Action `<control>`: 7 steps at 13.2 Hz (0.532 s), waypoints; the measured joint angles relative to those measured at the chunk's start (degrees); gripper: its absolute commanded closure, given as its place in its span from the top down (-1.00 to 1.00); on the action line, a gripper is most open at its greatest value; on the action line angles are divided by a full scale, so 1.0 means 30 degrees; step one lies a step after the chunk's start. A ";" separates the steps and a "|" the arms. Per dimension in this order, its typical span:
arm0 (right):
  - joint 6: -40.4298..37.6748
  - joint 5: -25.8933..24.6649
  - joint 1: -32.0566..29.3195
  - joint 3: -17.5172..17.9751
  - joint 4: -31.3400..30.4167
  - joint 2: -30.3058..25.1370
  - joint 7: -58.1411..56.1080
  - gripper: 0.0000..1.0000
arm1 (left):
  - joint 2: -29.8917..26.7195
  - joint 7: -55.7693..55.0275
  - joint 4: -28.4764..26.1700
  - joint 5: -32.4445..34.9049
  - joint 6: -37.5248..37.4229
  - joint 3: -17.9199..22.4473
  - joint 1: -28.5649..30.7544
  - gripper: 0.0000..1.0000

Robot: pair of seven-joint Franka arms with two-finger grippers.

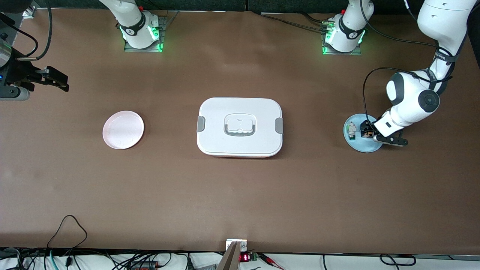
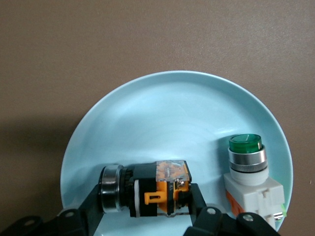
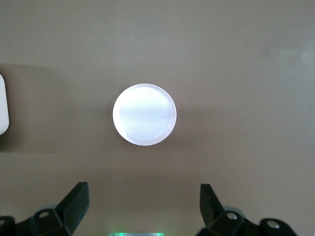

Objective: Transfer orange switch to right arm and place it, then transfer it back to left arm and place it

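Left pincer (image 2: 145,204) grips orange switch (image 2: 147,189) on plate (image 2: 162,113)

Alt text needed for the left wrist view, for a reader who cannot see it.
The left gripper has its fingers either side of the orange switch, which lies on its side on a pale blue plate. A white component with a green button sits beside it on the same plate, on a brown table.
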 measured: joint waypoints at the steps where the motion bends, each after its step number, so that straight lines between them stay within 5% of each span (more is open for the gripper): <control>1: -0.0031 0.0000 0.0000 -0.0002 0.0000 0.0000 0.0000 1.00 | 0.0001 0.0000 0.0002 0.0000 0.0028 -0.0005 0.0000 -0.58; 3: -0.0075 0.0000 -0.0001 -0.0003 0.0000 0.0006 0.0000 1.00 | -0.0007 0.0088 0.0061 0.0000 0.0072 -0.0076 0.0007 -0.78; 7: -0.0104 0.0001 0.0013 -0.0001 -0.0001 0.0149 0.0000 1.00 | -0.0428 0.0614 0.0997 -0.0125 -0.1711 -0.0732 0.0003 -0.77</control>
